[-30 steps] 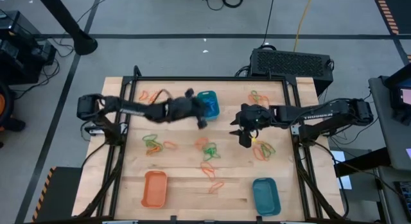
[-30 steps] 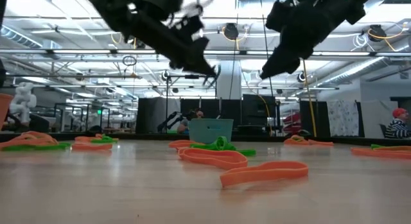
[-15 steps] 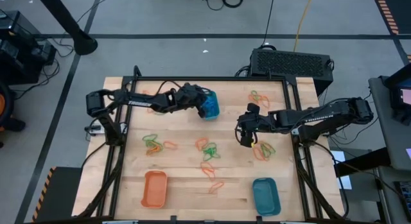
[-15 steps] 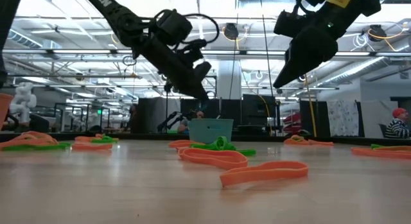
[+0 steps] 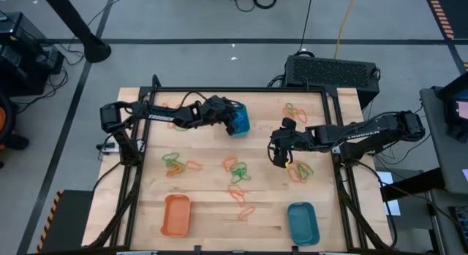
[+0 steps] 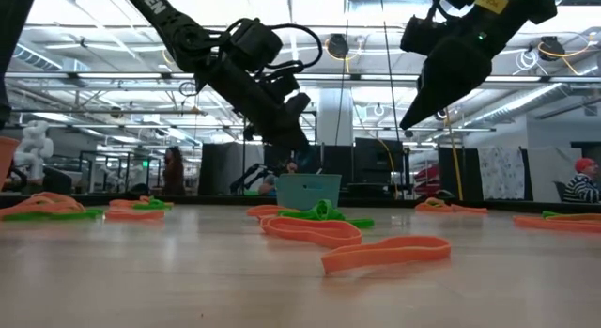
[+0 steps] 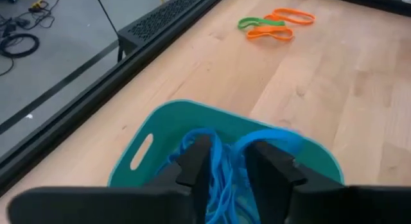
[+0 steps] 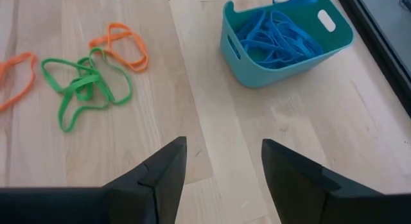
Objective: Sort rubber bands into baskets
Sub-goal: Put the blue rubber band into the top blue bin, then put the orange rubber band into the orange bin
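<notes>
Table (image 5: 212,211): three baskets. Far teal basket (image 5: 238,118) holds a tangle of blue bands (image 8: 276,38). Near teal basket (image 5: 303,223) and orange basket (image 5: 176,215) look empty from above. Left gripper (image 7: 225,163) hangs over the far teal basket, fingers slightly parted, blue bands between them. Right gripper (image 8: 221,163) is open, holding nothing, above bare wood. Orange and green bands (image 5: 235,171) lie loose mid-table.

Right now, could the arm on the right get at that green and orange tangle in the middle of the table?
Probably yes. The right gripper hangs open above bare wood, and nothing lies between it and the green and orange tangle.
</notes>
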You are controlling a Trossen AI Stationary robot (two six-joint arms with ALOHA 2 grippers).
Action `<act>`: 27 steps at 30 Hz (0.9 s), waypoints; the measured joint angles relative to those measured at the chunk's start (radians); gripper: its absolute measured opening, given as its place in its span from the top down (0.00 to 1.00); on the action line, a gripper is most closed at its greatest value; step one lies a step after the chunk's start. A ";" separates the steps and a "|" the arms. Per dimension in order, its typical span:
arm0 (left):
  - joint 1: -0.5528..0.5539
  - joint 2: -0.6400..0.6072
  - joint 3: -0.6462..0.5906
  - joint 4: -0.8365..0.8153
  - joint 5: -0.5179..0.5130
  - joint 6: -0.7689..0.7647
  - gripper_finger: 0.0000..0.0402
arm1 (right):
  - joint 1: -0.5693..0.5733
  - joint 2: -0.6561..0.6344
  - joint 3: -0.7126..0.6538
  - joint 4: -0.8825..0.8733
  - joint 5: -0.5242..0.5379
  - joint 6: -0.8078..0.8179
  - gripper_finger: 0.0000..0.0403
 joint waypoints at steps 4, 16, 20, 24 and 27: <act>0.007 -0.005 0.007 -0.036 0.039 -0.007 0.68 | 0.000 0.000 0.000 0.001 0.000 0.002 0.52; 0.068 -0.006 0.237 -0.448 0.137 0.003 0.65 | 0.008 0.000 0.000 0.009 -0.004 0.010 0.52; 0.063 -0.015 0.297 -0.614 0.292 0.024 0.65 | 0.029 0.000 0.000 0.000 -0.007 0.010 0.52; 0.017 -0.056 0.353 -0.831 0.480 0.020 0.65 | 0.048 0.000 0.000 -0.006 -0.007 0.008 0.52; -0.054 -0.091 0.352 -0.966 0.462 0.019 0.65 | 0.056 0.000 0.000 0.003 -0.007 -0.006 0.52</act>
